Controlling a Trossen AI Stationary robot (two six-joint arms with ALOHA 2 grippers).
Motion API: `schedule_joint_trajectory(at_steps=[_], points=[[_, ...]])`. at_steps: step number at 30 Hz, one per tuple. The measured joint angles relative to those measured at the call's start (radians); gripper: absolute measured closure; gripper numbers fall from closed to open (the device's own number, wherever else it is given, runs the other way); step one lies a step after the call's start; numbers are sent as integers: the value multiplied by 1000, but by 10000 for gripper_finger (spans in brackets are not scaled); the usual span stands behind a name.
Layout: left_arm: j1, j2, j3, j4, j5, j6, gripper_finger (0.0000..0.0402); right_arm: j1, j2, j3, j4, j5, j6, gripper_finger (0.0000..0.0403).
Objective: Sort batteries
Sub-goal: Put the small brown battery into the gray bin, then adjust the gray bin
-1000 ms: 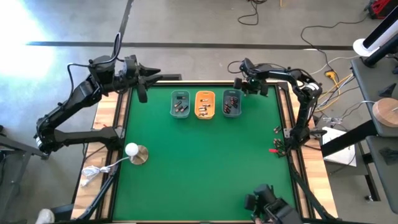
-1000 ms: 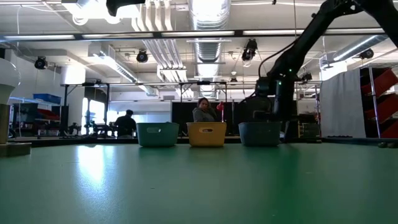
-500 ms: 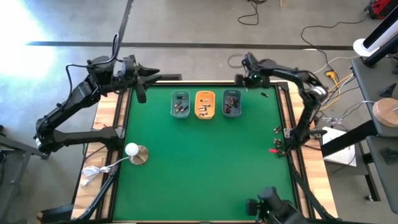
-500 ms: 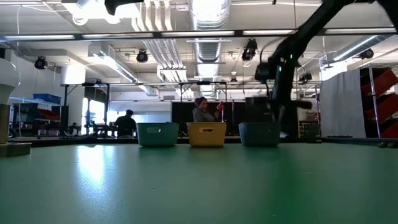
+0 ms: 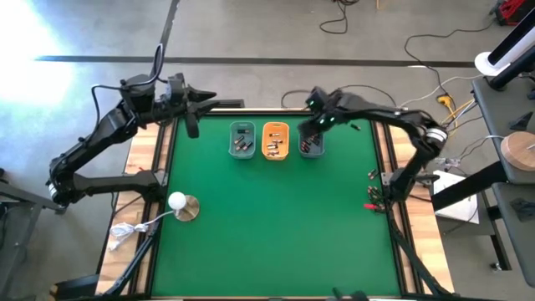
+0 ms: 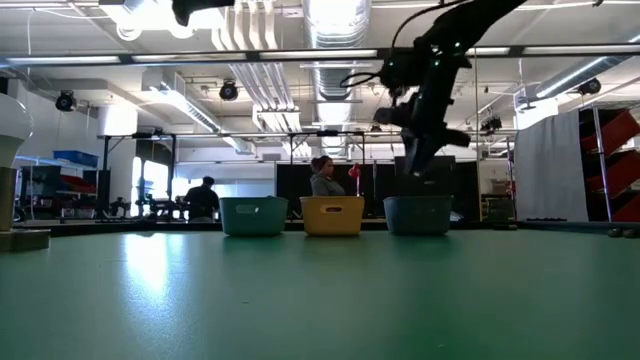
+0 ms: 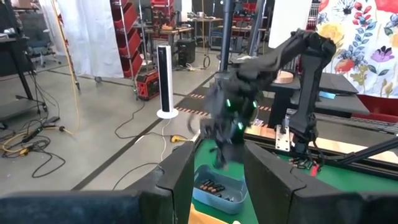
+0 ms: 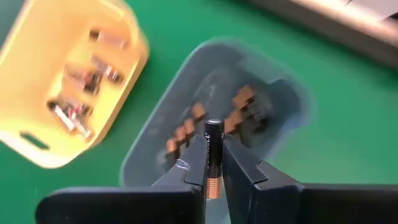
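Green felt is covering the table [image 5: 267, 226], and we are reading it from the left. At the upper left of the high view our left gripper [image 5: 194, 107] is waiting with its fingers spread. Moving right, three small trays are sitting in a row: teal tray [image 5: 242, 140], yellow tray [image 5: 275, 140], blue-grey tray [image 5: 311, 140], each holding batteries. Our right gripper [image 8: 213, 163] is hovering over the blue-grey one, pinching a battery [image 8: 213, 155] by its sides. We are judging it light, rigid, smooth and apt to slip, so gripping mid-barrel seems safest.
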Motion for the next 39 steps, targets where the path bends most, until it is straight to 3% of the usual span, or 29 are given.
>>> schedule_joint_trajectory(at_steps=[7, 13, 19, 26, 34, 39], points=[[0, 5, 0, 6, 0, -1, 284, 65, 185, 0, -12, 3, 62, 380], [0, -16, 0, 3, 0, -12, 284, 68, 240, 0, -20, 3, 84, 372], [0, -32, 0, -7, 0, -15, 284, 69, 238, 0, -37, -2, 84, 307], [0, -33, 0, -7, 0, -19, 284, 126, 220, 0, -84, -81, 131, 242], [0, -33, 0, -8, 1, -5, 284, 277, 152, 0, -249, -120, 280, 226], [0, -29, 0, -9, 1, 4, 284, 355, 79, 0, -292, -276, 389, 230]])
